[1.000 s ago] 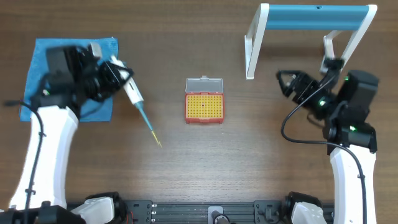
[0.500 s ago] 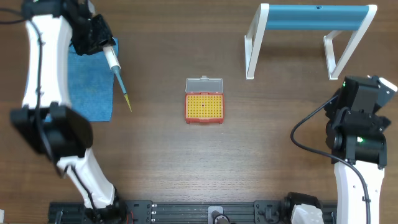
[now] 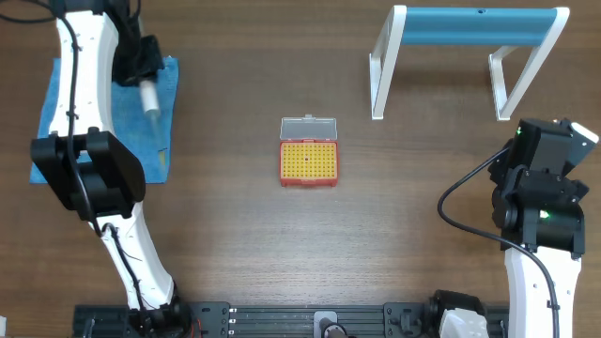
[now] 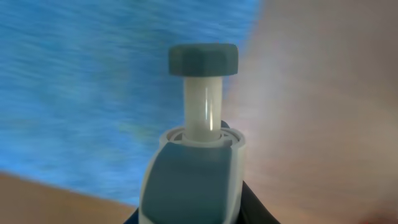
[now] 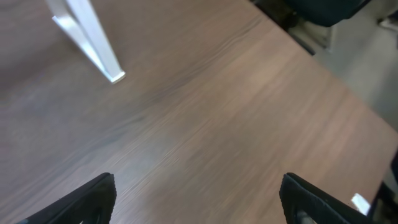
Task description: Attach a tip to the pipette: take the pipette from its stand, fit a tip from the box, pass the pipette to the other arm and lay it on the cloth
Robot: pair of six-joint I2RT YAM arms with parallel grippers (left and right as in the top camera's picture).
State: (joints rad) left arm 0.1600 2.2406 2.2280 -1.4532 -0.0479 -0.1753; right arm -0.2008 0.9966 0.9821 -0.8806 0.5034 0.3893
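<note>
- The pipette (image 3: 150, 98) hangs over the blue cloth (image 3: 56, 141), clamped in the left gripper (image 3: 141, 68); laying it down looks to be the step in hand.
- Next move: lower it flat, well inside the cloth's edges, then release.
- The right gripper (image 5: 196, 186) is spread wide and empty near the stand (image 3: 470, 26).
- The tip box (image 3: 308, 161) sits well apart, leaving open table (image 3: 235, 253) for moving.

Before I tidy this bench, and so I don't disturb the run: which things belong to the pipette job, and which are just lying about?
Job:
pipette, held by the left gripper over the blue cloth
tip box
stand
right gripper, open

Not the job:
wooden table
black rail at the arms' bases
</note>
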